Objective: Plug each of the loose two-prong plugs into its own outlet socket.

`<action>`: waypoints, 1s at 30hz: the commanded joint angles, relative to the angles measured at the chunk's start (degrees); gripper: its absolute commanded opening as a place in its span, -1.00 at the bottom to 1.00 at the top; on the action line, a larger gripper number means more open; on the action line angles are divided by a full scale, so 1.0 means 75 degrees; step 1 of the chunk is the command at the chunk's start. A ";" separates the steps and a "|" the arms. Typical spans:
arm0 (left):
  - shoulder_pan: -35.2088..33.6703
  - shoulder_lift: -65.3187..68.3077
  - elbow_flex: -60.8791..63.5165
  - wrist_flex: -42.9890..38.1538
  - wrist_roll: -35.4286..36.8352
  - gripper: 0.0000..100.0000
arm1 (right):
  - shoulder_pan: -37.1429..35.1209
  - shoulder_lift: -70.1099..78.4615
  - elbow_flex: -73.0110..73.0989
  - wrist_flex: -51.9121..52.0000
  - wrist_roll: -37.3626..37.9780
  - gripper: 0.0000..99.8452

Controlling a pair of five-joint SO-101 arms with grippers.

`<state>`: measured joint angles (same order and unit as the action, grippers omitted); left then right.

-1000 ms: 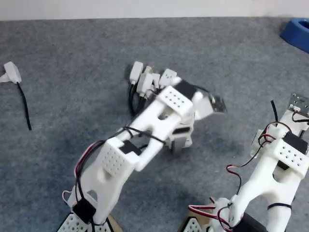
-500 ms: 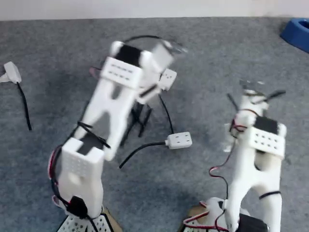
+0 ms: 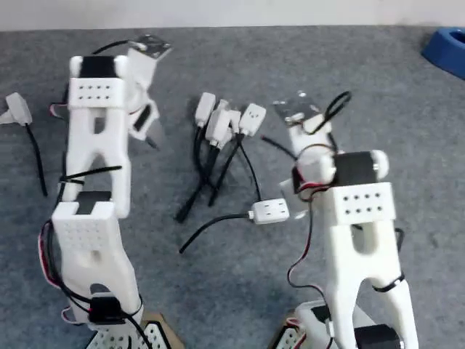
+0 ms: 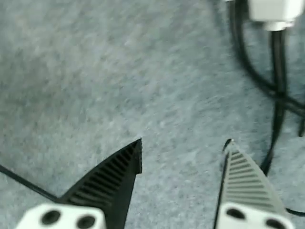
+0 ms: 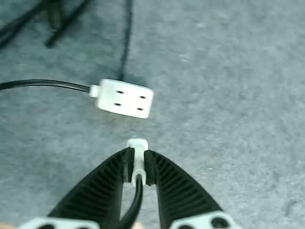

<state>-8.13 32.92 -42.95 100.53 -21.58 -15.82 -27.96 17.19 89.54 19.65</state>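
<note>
The right pincer (image 5: 137,160) is clenched on a white two-prong plug (image 5: 137,147), with the cord trailing back between its fingers. Within the last second this arm has swung in from the right edge, and it now holds the plug close to the white outlet socket (image 5: 125,98) lying mid-desk (image 3: 363,80), apart from it. The left pincer (image 4: 181,148), released and empty, has swung away to the far left, uncovering that socket. Insertion looks to be next. The bundle of plugs (image 3: 225,120) and the lone plug (image 3: 16,109) at the left edge wait their turn.
</note>
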 commanded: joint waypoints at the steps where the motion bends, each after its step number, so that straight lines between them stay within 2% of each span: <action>1: -0.0252 0.0182 -0.0123 0.0059 0.0176 -0.45 | -0.0358 0.0158 -0.0358 0.0006 -0.1313 -0.99; 5: -0.0229 0.0580 -0.0147 0.0047 0.0797 -0.45 | -0.0182 0.0322 -0.0088 -0.0557 -0.2860 -0.99; 7: -0.0217 0.0756 -0.0158 0.0035 0.0961 -0.45 | -0.0100 0.0264 0.0299 -0.0908 -0.3188 -0.99; 11: -0.0217 0.1002 -0.0170 0.0035 0.1020 -0.45 | 0.0404 -0.0123 0.1354 -0.1600 -0.3305 -0.99; 18: -0.0182 0.1155 -0.0170 -0.0117 0.1032 -0.45 | 0.0463 -0.1436 0.3007 -0.2549 -0.3528 -0.99; 25: -0.0076 0.1166 -0.0123 -0.0117 0.1032 -0.45 | 0.0416 -0.1530 0.2925 -0.2561 -0.3317 -0.99; 30: -0.0088 0.1166 -0.0123 -0.0105 0.1032 -0.45 | -0.0100 -0.1026 0.2632 -0.2491 -0.3235 -0.99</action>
<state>-9.45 42.42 -42.95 100.18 -14.11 -13.89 -37.27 39.69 71.25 -5.49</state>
